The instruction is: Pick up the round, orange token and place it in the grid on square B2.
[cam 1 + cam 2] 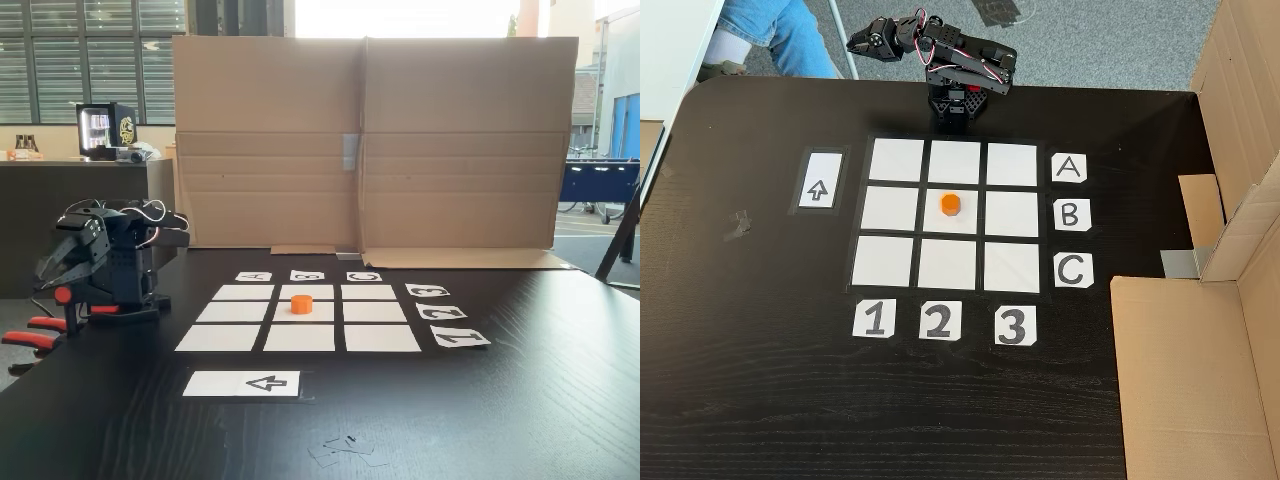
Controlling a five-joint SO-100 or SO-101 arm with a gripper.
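Note:
The orange token (301, 303) (950, 205) rests upright on square B2 (285, 313) (965, 222), the centre cell of the grid (218, 338) (890, 160), a little towards the A row within that cell. My arm is folded back at its base beyond the grid's A row. The gripper (50, 268) (856, 44) hangs off the table edge, well away from the token, fingers together with nothing between them.
A white strip with a black arrow (242, 383) (818, 182) lies beside column 1. Letter cards (1069, 214) and number cards (938, 321) edge the grid. A cardboard wall (370, 140) (1230, 200) stands past column 3. Red clamps (35, 333) hold the arm's base. A person's leg (780, 35) is near the table corner.

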